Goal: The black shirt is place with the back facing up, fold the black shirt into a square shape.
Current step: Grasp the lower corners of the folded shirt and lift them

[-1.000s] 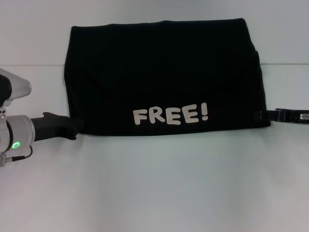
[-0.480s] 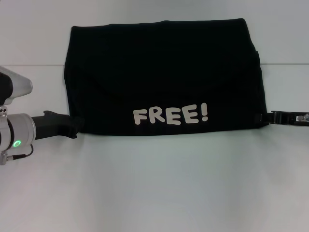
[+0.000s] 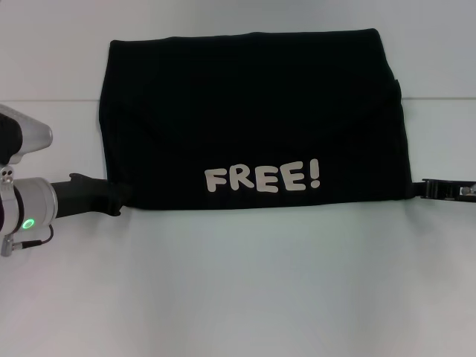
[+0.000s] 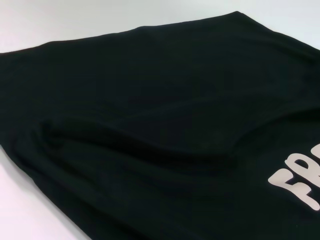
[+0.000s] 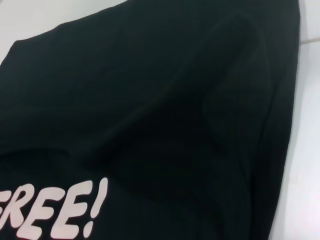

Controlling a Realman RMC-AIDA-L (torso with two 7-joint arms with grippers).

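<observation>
left claw [image 3: 119, 196]: sitting right at the near-left corner of the black shirt [image 3: 253, 119], touching the edge; honestly can't tell if it's pinching fabric or just parked there

right claw [image 3: 428, 188]: hanging just off the shirt's near-right corner, barely in view, can't tell its grip either

shirt: lying flat on the white table [image 3: 238, 282] as a wide rectangle, "FREE!" lettering [image 3: 264, 178] facing up by its near edge

step: looks like it's halfway folded, still wider than a square

next move: probably gripping the near corners and dragging the shirt nearer
</observation>
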